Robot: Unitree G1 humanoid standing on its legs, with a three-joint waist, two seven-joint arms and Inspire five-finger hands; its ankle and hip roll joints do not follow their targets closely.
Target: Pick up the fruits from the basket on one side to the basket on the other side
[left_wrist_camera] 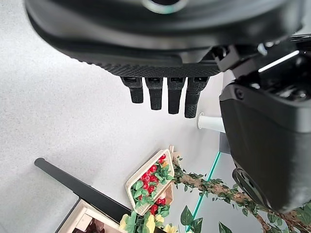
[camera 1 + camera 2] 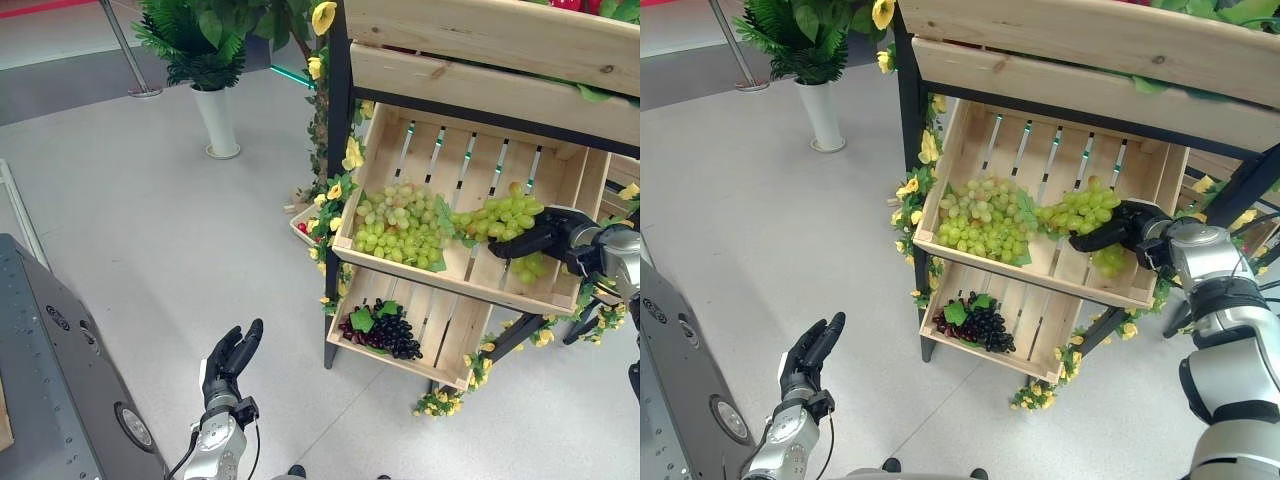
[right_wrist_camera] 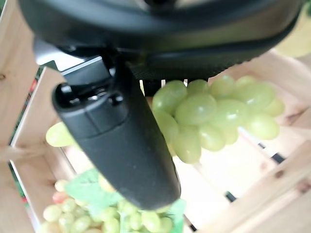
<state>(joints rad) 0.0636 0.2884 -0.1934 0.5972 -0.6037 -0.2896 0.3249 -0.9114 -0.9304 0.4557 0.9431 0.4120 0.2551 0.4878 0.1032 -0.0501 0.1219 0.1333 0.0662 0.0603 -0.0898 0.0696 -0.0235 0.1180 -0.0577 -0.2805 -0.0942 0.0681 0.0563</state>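
The right hand (image 2: 1130,232) is opening, apparently, round a bunch of pale green grapes (image 2: 505,218) in the slatted wooden crate (image 2: 400,140); lifting clear comes next. The left hand (image 2: 232,362) is hanging open, holding nothing.

on the stand, the upper crate (image 2: 560,190) holds two grape bunches (image 2: 400,225) side by side, above the lower crate (image 2: 450,335) holding another bunch (image 2: 385,330).
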